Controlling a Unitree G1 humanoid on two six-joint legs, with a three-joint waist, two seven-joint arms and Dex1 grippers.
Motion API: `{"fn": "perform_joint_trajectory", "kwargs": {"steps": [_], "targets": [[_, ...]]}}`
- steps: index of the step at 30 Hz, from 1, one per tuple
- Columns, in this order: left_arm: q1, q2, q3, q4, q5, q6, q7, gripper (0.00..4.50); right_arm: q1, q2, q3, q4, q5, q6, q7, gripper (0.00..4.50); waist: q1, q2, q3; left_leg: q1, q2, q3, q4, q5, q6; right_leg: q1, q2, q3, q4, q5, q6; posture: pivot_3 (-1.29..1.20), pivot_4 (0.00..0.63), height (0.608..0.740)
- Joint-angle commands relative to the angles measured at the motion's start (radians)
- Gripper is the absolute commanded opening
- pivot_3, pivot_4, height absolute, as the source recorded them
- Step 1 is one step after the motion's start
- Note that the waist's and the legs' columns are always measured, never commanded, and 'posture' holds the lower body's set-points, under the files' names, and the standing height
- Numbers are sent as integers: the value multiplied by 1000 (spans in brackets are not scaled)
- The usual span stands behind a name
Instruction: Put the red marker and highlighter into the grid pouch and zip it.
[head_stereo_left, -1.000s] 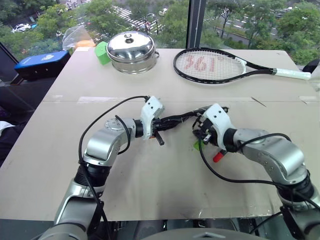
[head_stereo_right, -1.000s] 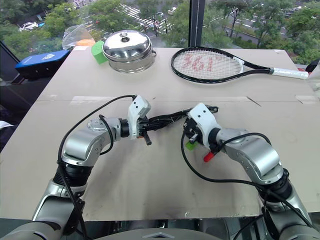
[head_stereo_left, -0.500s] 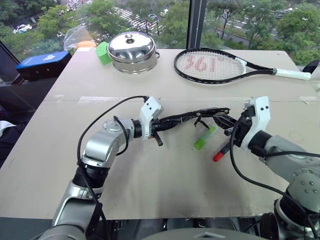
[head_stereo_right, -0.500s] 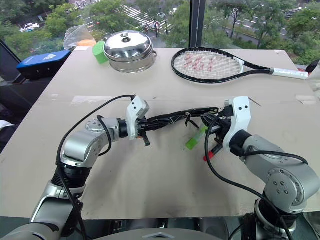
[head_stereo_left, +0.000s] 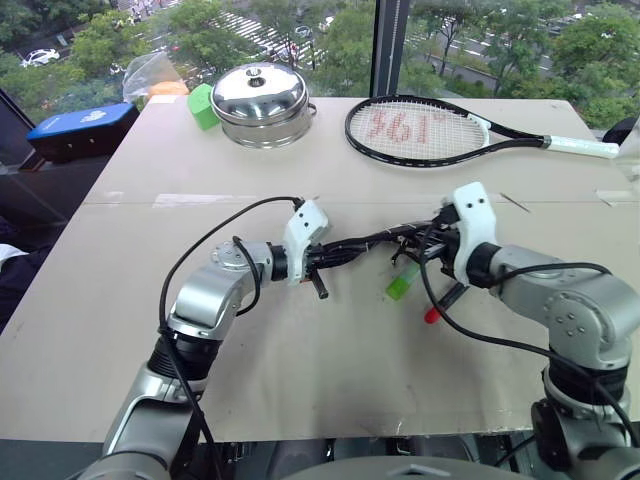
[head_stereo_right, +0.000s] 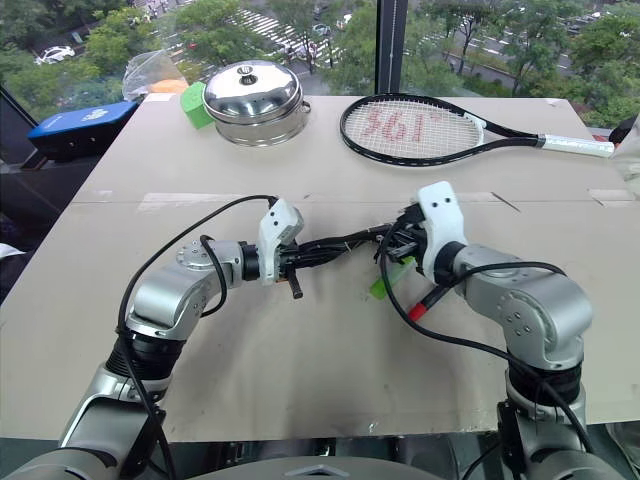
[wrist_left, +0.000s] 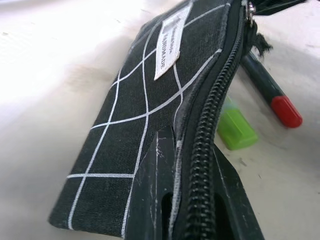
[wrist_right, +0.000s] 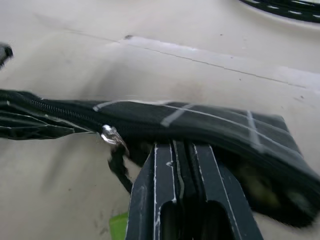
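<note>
The flat black fabric grid pouch with thin white lines (wrist_left: 150, 95) hangs over the tan table (head_stereo_left: 120, 300), pinched at one end by the left gripper (wrist_left: 192, 200) and partway along the zipper edge by the right gripper (wrist_right: 180, 165). The stubby green highlighter (head_stereo_left: 402, 282) and the black marker with a red cap (head_stereo_left: 444, 302) lie on the table just under the pouch. Further back sit a shiny metal pot (head_stereo_left: 262, 103) and a black tennis racket (head_stereo_left: 440, 130).

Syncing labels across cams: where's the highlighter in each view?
Left eye view: highlighter on the table, just under the grid pouch, near centre.
Right eye view: same spot, by the right gripper.
Left wrist view: green end right of the pouch's zipper edge.
Right wrist view: a green sliver at the bottom edge.
Shared landmark: red marker beside it.
</note>
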Motion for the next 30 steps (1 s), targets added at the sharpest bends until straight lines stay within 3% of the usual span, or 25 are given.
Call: {"fn": "perform_joint_trajectory", "kwargs": {"steps": [1, 7, 12, 16, 18, 19, 20, 21, 30], "targets": [[-11, 3, -3, -42, 6, -37, 1, 0, -49, -93, 188, 7, -102, -128, 60, 31, 0, 0, 0, 0, 0, 0, 0, 0, 0, 0, 0, 0, 0, 0, 0, 0, 150, 740], [-18, -8, -17, -32, 33, -39, 27, 0, -158, -267, 546, 85, -361, -406, 218, 31, 0, 0, 1, 0, 0, 0, 0, 0, 0, 0, 0, 0, -1, 0, 0, 0, 150, 740], [-22, -15, -22, -33, 42, -30, 39, 0, -213, -330, 681, 137, -554, -556, 306, 31, 1, -1, 1, 0, 0, 0, 0, 0, 0, 0, 0, 0, -1, 0, 1, 0, 150, 740], [-25, -14, -26, -32, 43, -23, 44, 0, -205, -340, 694, 179, -663, -643, 346, 1121, 1, -2, 2, 0, 0, 0, 1, 0, 0, 0, 0, 0, -1, 0, 1, 0, 150, 740], [-27, -13, -28, -31, 44, -18, 47, 0, -200, -343, 698, 188, -710, -660, 370, 2200, 1, -2, 2, 0, 0, 0, 1, 0, -1, 0, 0, 0, -1, 0, 1, 0, 150, 740], [-28, -12, -28, -30, 44, -16, 48, 0, -197, -343, 698, 187, -725, -661, 385, 2385, 1, -2, 2, 0, 0, 0, 1, 1, -1, 0, 0, 0, -1, 0, 1, 0, 150, 740], [-28, -12, -28, -30, 44, -15, 49, 0, -193, -341, 696, 186, -740, -662, 399, 3029, 1, -2, 2, 0, 0, 0, 1, 1, -2, 0, 0, 0, -1, 0, 1, 0, 150, 740], [-28, -11, -28, -29, 45, -13, 50, 0, -190, -340, 696, 184, -758, -669, 412, 3395, 1, -2, 2, 0, 0, 0, 1, 2, -4, 0, 0, 0, 0, 0, 1, 0, 150, 740], [-34, -20, -26, -13, 46, 1, 74, 0, -146, -299, 629, 172, -838, -690, 467, 3395, 2, -2, 2, 0, 0, 1, 1, 3, -5, 0, 0, 0, 0, 0, 1, 0, 150, 740]]}}
